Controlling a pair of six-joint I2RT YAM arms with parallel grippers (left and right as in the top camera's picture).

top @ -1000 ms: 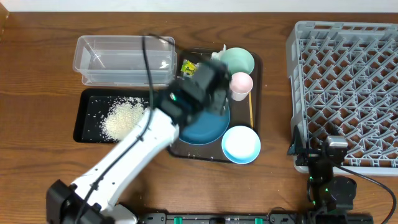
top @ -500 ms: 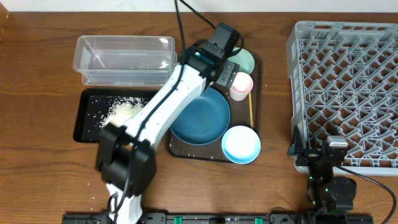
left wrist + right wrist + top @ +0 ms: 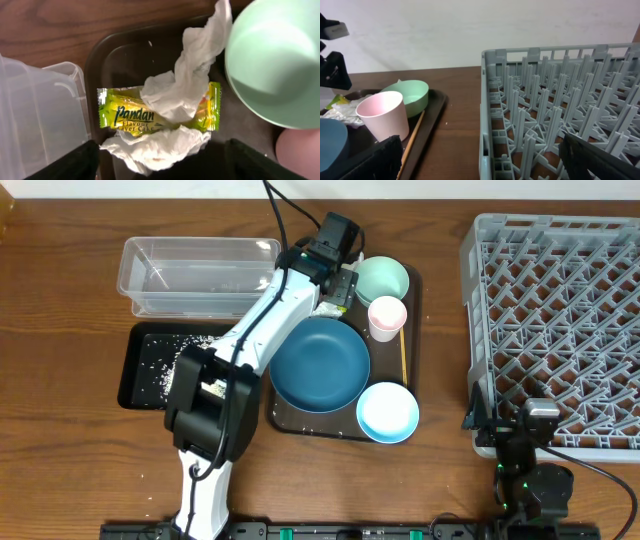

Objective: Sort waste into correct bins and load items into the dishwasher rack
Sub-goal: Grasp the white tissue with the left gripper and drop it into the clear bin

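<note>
My left gripper (image 3: 335, 275) hovers open over the back left corner of the brown tray. In the left wrist view its fingers (image 3: 162, 169) flank the near end of crumpled white paper (image 3: 185, 85), which lies over a yellow-green wrapper (image 3: 125, 114). The mint green bowl (image 3: 385, 278) and pink cup (image 3: 387, 315) stand just to the right. The blue plate (image 3: 320, 365), light blue bowl (image 3: 388, 412) and chopstick (image 3: 404, 355) are on the same tray. Rice (image 3: 155, 355) lies in the black tray (image 3: 128, 385). The clear tub (image 3: 200, 275) stands behind it. My right gripper (image 3: 480, 162) is open and empty at the grey rack's (image 3: 555, 330) front left corner.
The dark brown serving tray (image 3: 412, 395) holds the dishes in the middle of the table. My left arm (image 3: 250, 350) crosses the black tray's right end and the plate's left edge. The rack's wall (image 3: 492, 110) stands right in front of my right gripper.
My left arm has swung from over the plate to the tray's back left corner, above the paper and wrapper. The plate is now uncovered. The right arm has not moved.
</note>
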